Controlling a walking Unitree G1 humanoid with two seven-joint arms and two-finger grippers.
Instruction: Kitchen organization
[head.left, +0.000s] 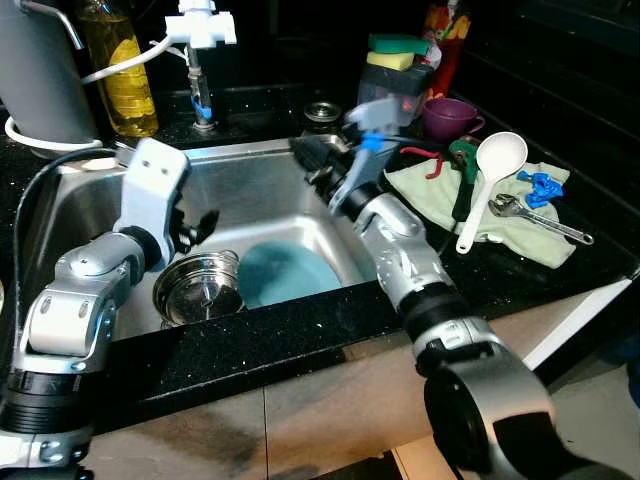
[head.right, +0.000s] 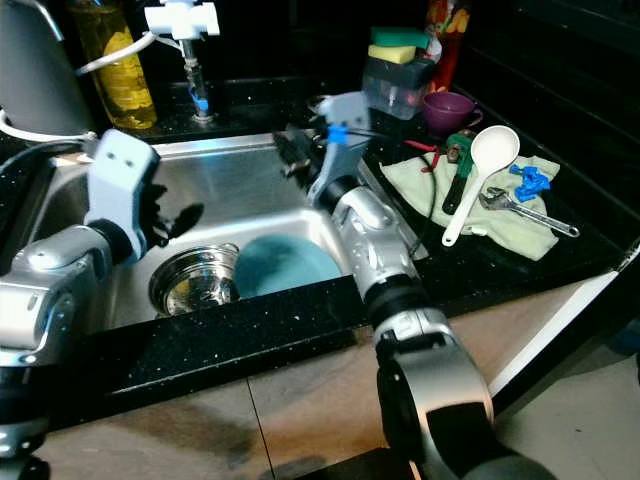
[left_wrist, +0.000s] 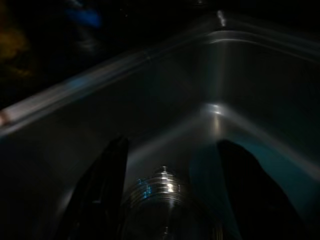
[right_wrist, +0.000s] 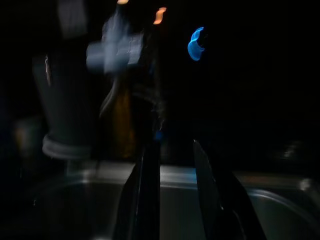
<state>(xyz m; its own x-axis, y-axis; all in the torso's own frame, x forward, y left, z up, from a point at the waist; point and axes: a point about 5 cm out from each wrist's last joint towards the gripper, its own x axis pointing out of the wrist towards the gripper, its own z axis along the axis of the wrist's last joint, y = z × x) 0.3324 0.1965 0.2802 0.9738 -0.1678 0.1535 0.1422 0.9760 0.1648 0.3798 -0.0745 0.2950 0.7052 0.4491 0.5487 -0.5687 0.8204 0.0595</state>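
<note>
Steel bowl (head.left: 198, 289) sits on the floor of the sink (head.left: 262, 185), touching or just beside a teal plate (head.left: 285, 274) that lies flat next to it, and we judge it to be what our left gripper (head.left: 200, 228) is going for. That gripper hangs just above the bowl with its two black fingers (left_wrist: 105, 195) spread wide and nothing between them; in the left wrist view the bowl's rim (left_wrist: 165, 182) lies between the fingers. Our right gripper (head.left: 318, 160) hovers over the far right corner of the sink, well apart from the bowl, its fingers (right_wrist: 147, 195) a narrow gap apart and empty. From here we see a few risks. The bowl is smooth, curved metal, so if we close on the rim off-centre it may squirt out or spin and knock the plate. Lifting it tilted could scrape the sink wall. Our right arm lies across the sink edge near a white ladle (head.left: 490, 180), a wrench (head.left: 540, 222) and a blue clip (head.left: 540, 187) resting on a pale cloth (head.left: 440, 195); a careless swing of that elbow could sweep them off the black counter (head.left: 300, 340). The clear sponge holder and the purple cup behind the sink stand close enough to the right gripper to be struck if it rises.
</note>
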